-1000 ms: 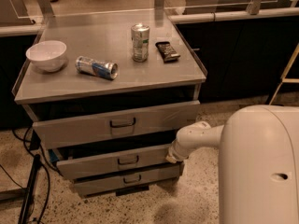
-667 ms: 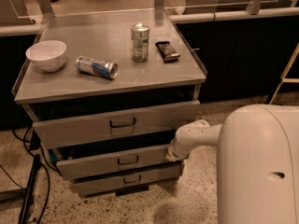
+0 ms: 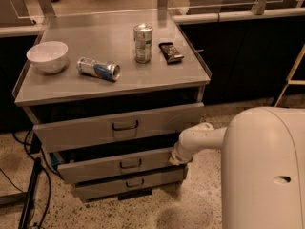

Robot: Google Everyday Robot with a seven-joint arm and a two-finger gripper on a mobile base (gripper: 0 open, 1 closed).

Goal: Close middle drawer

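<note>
The middle drawer [image 3: 109, 165] is a wide shallow grey drawer with a small dark centre handle [image 3: 130, 164]. It stands pulled out a little from the cabinet, with a dark gap above its front. My white arm reaches in from the right, and the gripper [image 3: 175, 157] is at the right end of the drawer's front, against it. The arm's white end hides the gripper's tips.
The top drawer [image 3: 119, 126] also juts out; the lowest drawer [image 3: 128, 183] sits below. On the cabinet top [image 3: 95, 87] are a white bowl [image 3: 47, 56], a lying can [image 3: 98, 68], an upright can [image 3: 143, 43] and a dark bar [image 3: 170, 52]. Cables lie on the floor at left.
</note>
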